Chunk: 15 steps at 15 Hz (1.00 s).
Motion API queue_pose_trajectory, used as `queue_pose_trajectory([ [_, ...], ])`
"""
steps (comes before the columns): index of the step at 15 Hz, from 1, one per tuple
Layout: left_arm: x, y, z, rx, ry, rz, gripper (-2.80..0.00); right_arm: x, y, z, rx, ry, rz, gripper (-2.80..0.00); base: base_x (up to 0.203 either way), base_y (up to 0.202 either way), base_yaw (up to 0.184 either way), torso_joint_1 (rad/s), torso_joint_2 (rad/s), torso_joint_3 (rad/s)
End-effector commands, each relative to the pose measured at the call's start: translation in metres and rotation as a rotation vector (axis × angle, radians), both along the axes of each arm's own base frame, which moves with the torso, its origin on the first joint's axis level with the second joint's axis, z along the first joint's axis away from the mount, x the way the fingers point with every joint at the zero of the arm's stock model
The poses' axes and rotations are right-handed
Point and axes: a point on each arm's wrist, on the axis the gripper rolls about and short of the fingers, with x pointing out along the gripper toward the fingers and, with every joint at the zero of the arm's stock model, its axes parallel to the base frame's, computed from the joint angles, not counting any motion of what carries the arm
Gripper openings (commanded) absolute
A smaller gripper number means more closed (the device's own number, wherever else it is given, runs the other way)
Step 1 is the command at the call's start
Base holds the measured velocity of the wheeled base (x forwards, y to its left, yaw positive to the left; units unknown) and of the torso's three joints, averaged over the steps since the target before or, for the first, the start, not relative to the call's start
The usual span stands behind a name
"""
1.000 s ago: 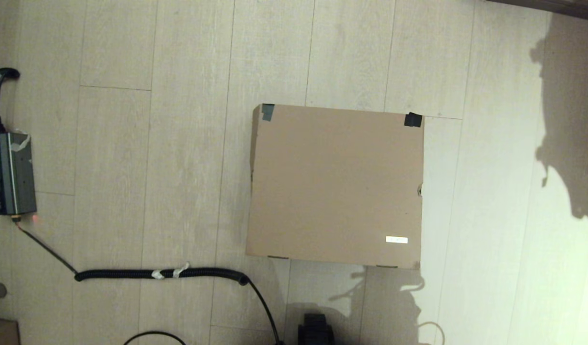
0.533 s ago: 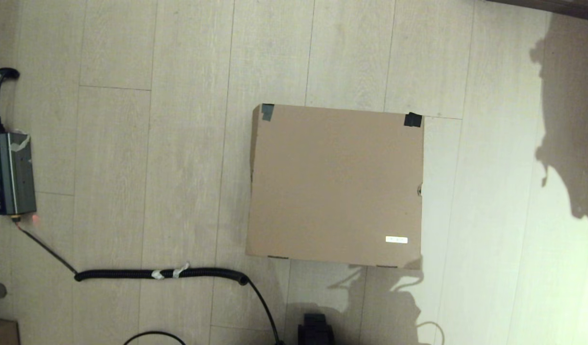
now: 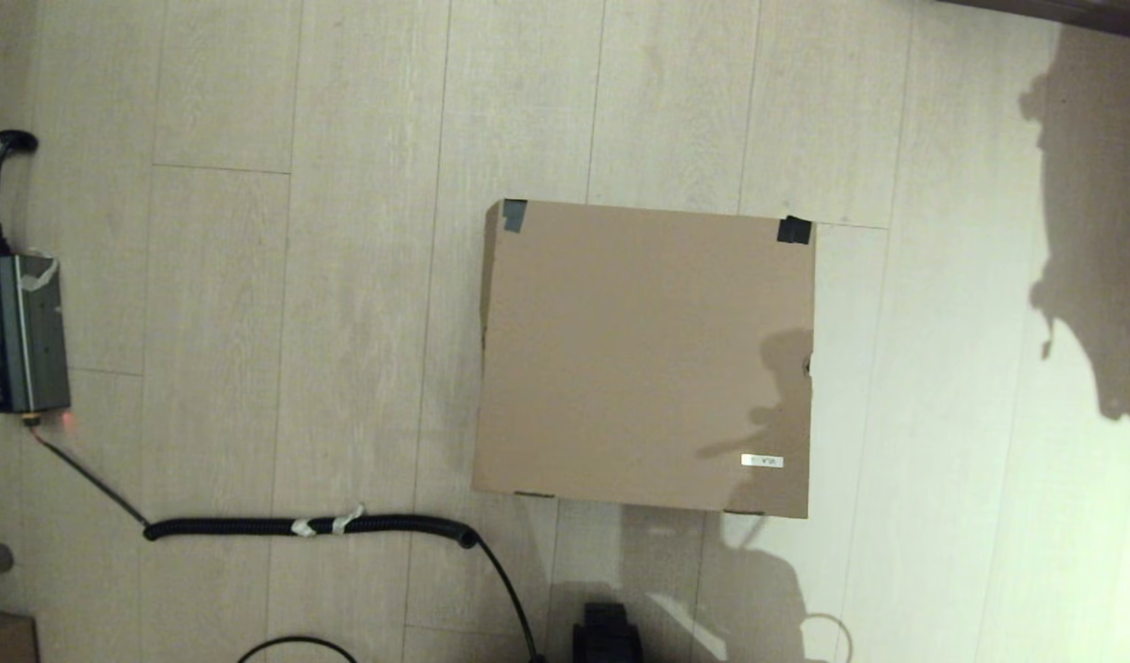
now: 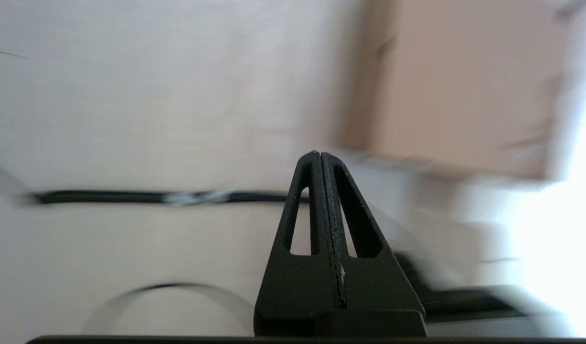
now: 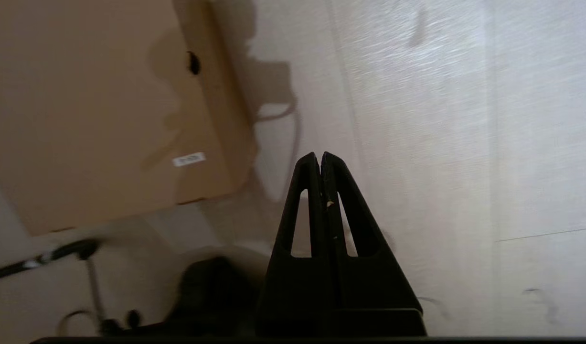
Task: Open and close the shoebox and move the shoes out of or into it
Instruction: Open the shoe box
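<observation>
The brown cardboard shoebox (image 3: 645, 354) lies shut on the wooden floor, black tape at its far corners and a small white label (image 3: 763, 460) near its front right corner. The shoes are hidden. Neither arm shows in the head view; only an arm's shadow falls across the lid's right part. My left gripper (image 4: 319, 154) is shut with nothing in it, above the floor near the box (image 4: 464, 81). My right gripper (image 5: 320, 155) is shut and empty too, over bare floor off the box's (image 5: 92, 110) front right corner.
A grey electronic device (image 3: 19, 333) sits at the far left, with a coiled black cable (image 3: 307, 527) running along the floor in front of the box. A dark part of the robot base (image 3: 607, 633) shows at the bottom edge. Bare floor lies right of the box.
The shadow in front of the box has climbed onto the lid's right front part, over the label. The box itself has not moved.
</observation>
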Motion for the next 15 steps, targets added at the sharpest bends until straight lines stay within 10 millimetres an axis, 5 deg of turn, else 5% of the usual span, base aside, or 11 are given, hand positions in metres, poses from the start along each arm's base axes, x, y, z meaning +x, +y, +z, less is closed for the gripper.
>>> queue_pose_trajectory([
  [1,0.058,-0.005,0.029,-0.137,0.227,-0.111,-2.8,0.056,0.002,-0.001,0.087,0.136,0.046,-2.8,0.0,0.0,0.0,0.0,0.0,0.0],
  [4,0.131,-0.017,0.049,-0.326,0.408,-0.355,-2.8,0.115,0.006,0.002,0.227,0.137,0.158,-2.8,0.0,0.0,0.0,0.0,0.0,0.0],
  [7,0.179,-0.035,0.056,-0.611,0.617,-0.507,-2.8,0.114,0.009,-0.021,0.314,0.235,0.225,-2.8,0.0,0.0,0.0,0.0,0.0,0.0],
  [11,0.204,-0.036,0.007,-0.709,0.62,-0.537,-2.8,0.118,0.009,-0.067,0.391,0.32,0.33,-2.8,0.0,0.0,0.0,0.0,0.0,0.0],
  [15,0.221,-0.041,-0.041,-0.73,0.72,-0.546,-2.8,0.153,0.004,-0.101,0.405,0.327,0.371,-2.8,0.0,0.0,0.0,0.0,0.0,0.0],
])
